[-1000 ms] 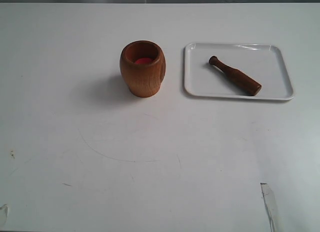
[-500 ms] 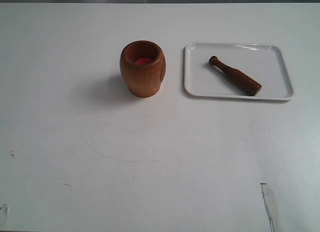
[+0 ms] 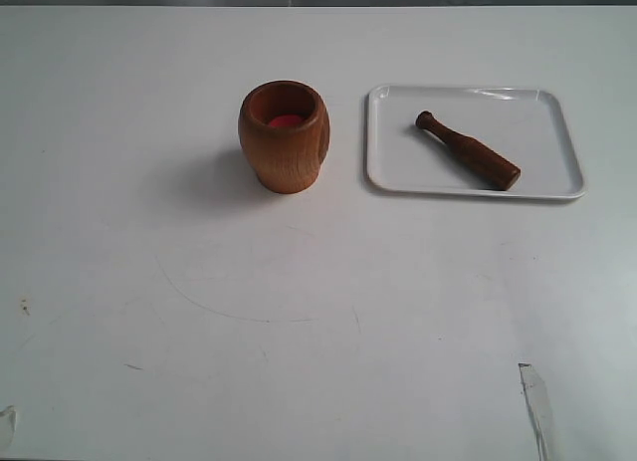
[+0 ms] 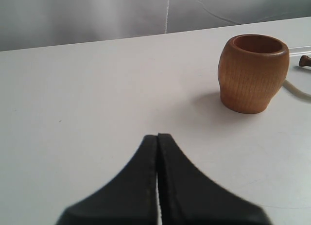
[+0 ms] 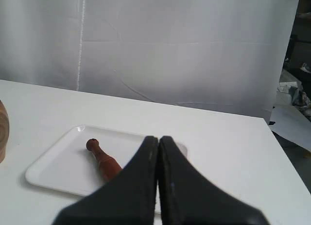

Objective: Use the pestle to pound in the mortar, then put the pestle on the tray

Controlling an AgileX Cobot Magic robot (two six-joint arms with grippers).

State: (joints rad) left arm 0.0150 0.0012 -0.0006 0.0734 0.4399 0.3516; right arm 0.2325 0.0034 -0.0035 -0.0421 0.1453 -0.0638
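Observation:
The light brown wooden mortar [image 3: 284, 135] stands upright on the white table, red inside; it also shows in the left wrist view [image 4: 253, 73]. To its right the white tray [image 3: 545, 142] holds the dark reddish-brown pestle [image 3: 468, 150], lying flat with its knob toward the mortar. The right wrist view shows the tray [image 5: 53, 164] and the pestle [image 5: 102, 160], its thick end hidden behind the fingers. My left gripper [image 4: 157, 136] is shut and empty, well short of the mortar. My right gripper [image 5: 158, 138] is shut and empty, short of the tray. Neither gripper shows in the exterior view.
The white table [image 3: 299, 312] carries faint scuff marks. A grey backdrop [image 5: 184, 45] hangs behind the table's far edge. The table's right edge [image 5: 279, 147] shows with clutter beyond it.

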